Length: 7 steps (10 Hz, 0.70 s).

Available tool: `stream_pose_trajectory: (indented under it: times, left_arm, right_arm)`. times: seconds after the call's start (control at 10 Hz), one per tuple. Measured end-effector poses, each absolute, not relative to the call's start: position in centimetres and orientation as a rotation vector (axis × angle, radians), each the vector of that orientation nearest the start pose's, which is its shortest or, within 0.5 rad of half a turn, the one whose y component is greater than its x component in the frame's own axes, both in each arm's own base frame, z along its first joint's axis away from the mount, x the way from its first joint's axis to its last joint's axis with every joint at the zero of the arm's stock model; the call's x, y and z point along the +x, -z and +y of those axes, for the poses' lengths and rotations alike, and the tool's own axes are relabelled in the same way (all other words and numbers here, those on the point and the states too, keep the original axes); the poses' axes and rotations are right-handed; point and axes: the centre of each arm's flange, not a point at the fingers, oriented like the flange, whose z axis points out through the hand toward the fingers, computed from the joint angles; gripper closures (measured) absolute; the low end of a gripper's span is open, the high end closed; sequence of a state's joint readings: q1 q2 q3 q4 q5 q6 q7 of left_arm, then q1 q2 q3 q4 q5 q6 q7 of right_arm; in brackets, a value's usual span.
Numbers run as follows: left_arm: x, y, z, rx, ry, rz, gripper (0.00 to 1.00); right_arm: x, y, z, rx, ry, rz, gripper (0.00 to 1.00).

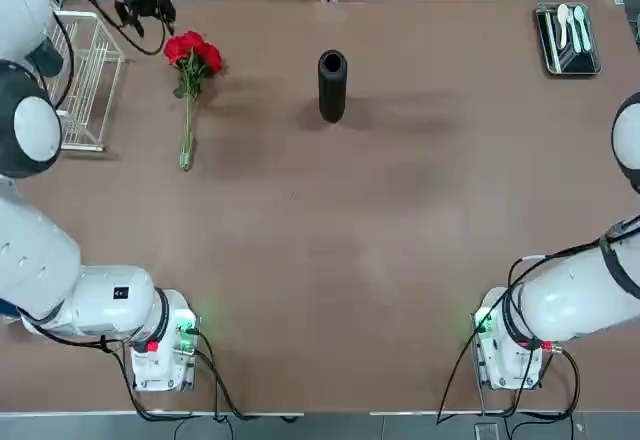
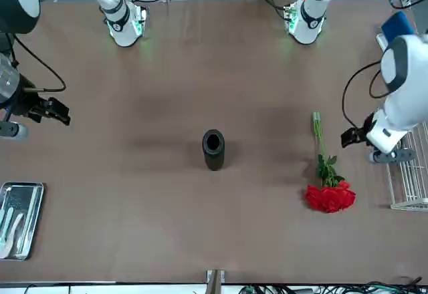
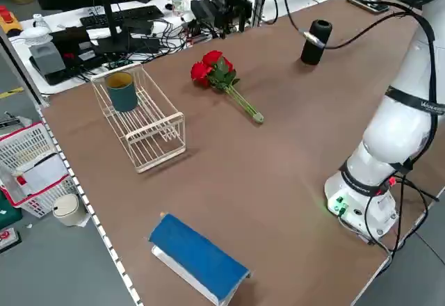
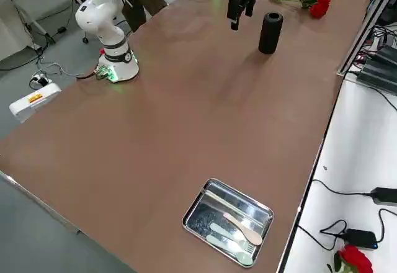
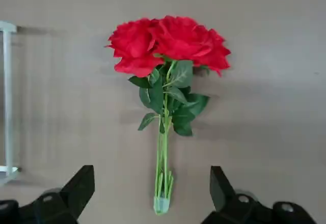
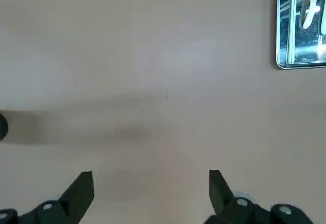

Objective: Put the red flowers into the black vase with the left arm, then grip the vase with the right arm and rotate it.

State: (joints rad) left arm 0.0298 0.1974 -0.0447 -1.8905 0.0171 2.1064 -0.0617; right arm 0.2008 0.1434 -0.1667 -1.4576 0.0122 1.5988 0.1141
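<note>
Red flowers [image 5: 168,43] flat on counter [image 1: 350,230], stems between wide-open left end effector [image 5: 152,196] fingers: lower straight, grasp mid-stem below leaves, close gently.

The red flowers [image 1: 193,55], a small bunch with green leaves on long thin stems, are lying flat well to the left of the black vase [image 1: 332,85], which is standing upright, its round mouth empty.
</note>
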Motion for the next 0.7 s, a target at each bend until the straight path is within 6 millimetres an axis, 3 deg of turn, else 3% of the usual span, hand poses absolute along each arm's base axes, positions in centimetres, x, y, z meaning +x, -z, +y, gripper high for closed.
stream_pose_trajectory:
  times: [0.2,0.5,0.7]
  left_arm:
    - [60.7,-34.6,-0.4,-3.139,0.034,-0.071,0.0]
    - [59.3,-28.8,1.2,-3.14,0.133,-0.116,0.0]
    - [58.2,-25.9,0.9,-3.143,0.12,-0.153,0.0]
  right_arm:
    - [60.0,-59.9,3.0,-3.151,0.001,0.122,0.0]
    - [60.0,-59.9,3.1,-3.151,0.001,0.118,0.0]
    - [60.0,-59.9,3.2,-3.151,0.001,0.117,0.0]
